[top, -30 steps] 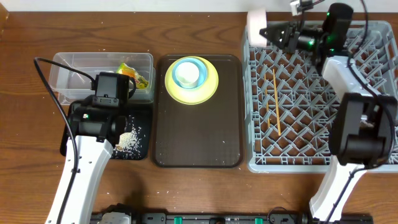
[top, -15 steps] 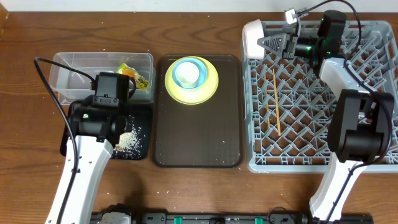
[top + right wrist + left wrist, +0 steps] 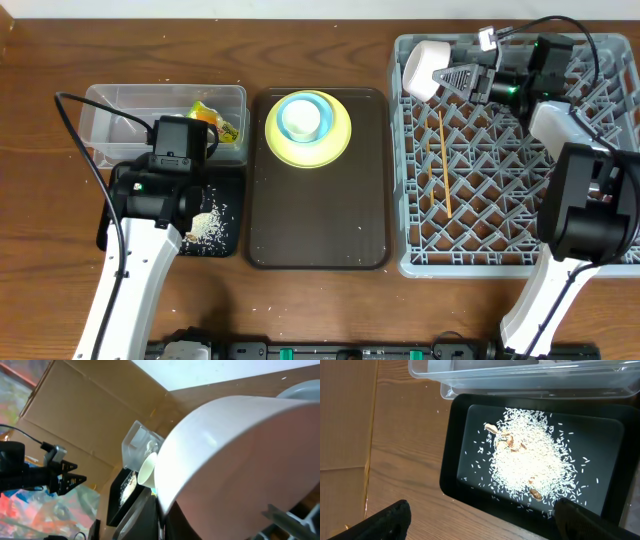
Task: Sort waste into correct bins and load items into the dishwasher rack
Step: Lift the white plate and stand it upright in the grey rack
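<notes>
Your right pincer [image 3: 458, 78] is clamped on the tilted white bowl [image 3: 424, 68] over the dishwasher rack's [image 3: 412, 262] far-left corner. The chopsticks [image 3: 441, 160] lie near it on the pegs. Your left pincer [image 3: 485, 522] hangs with its fingers apart, and beneath it the rice scraps [image 3: 525, 460] lie in the black tray [image 3: 455, 460].

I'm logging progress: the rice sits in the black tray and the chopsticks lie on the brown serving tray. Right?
No. The overhead view shows the chopsticks lying in the grey rack, not on the brown tray. The rest holds.
</notes>
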`<state>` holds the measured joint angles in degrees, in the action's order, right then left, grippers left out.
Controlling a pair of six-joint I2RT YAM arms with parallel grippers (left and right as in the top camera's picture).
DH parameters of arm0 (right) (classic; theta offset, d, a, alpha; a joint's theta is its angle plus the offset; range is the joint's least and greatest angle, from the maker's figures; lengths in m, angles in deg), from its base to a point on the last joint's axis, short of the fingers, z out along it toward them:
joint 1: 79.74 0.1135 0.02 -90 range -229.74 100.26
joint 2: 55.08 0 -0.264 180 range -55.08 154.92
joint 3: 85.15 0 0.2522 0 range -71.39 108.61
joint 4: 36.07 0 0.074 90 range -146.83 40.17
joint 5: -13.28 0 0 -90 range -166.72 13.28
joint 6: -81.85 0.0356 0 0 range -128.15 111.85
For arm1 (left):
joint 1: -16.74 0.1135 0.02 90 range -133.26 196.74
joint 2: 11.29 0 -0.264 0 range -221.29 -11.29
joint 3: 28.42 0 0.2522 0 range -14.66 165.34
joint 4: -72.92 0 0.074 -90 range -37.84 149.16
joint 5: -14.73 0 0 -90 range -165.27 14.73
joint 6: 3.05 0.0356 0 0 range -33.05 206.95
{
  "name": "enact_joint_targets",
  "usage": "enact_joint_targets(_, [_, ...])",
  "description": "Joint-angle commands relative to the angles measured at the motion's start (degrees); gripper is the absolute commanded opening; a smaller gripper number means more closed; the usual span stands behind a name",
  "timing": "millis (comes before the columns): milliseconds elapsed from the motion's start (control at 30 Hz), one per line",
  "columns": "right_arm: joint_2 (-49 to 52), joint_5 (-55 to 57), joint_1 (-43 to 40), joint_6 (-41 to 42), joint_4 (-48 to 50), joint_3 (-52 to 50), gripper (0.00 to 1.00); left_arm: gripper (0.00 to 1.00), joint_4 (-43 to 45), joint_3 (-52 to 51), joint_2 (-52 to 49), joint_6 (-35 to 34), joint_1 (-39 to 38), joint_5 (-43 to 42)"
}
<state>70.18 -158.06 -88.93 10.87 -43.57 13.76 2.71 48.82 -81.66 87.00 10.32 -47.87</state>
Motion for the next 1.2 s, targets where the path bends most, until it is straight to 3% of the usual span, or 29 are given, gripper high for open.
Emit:
enact_joint_targets(0, [0.8, 1.4, -2.2, -1.0, 0.2, -0.2, 0.08, 0.94, -0.1, 0.5, -0.1, 0.3, 0.2, 0.7])
enact_joint_targets(133, [0.8, 2.9, -4.0, 2.3, 0.2, -0.2, 0.30, 0.94, -0.1, 0.5, -0.1, 0.3, 0.2, 0.7])
enact_joint_targets(233, [0.8, 3.6, -5.2, 4.5, 0.8, -0.2, 0.39, 0.94, -0.1, 0.5, -0.1, 0.3, 0.2, 0.7])
enact_joint_targets(567, [-3.3, 9.3, -8.2, 9.9, 1.4, -0.1, 0.32, 0.94, -0.1, 0.5, -0.1, 0.3, 0.2, 0.7])
enact_joint_targets(667, [-6.5, 14.8, -7.9, 9.3, -2.4, -0.1, 0.31, 0.94, -0.1, 0.5, -0.1, 0.3, 0.2, 0.7])
enact_joint_targets(767, [-10.8, 24.5, -7.2, 5.7, -11.5, -0.1, 0.35, 0.94, -0.1, 0.5, -0.1, 0.3, 0.2, 0.7])
enact_joint_targets(967, [-21.1, 60.0, -0.6, -10.4, -33.0, -0.1, 0.38, 0.94, -0.1, 0.5, -0.1, 0.3, 0.2, 0.7])
enact_joint_targets(1067, [-24.7, 68.4, 5.4, -19.0, -37.1, -0.1, 0.39, 0.94, -0.1, 0.5, -0.1, 0.3, 0.2, 0.7])
enact_joint_targets(1167, [-26.6, 69.8, 11.8, -24.0, -39.6, -0.1, 0.39, 0.94, -0.1, 0.5, -0.1, 0.3, 0.2, 0.7])
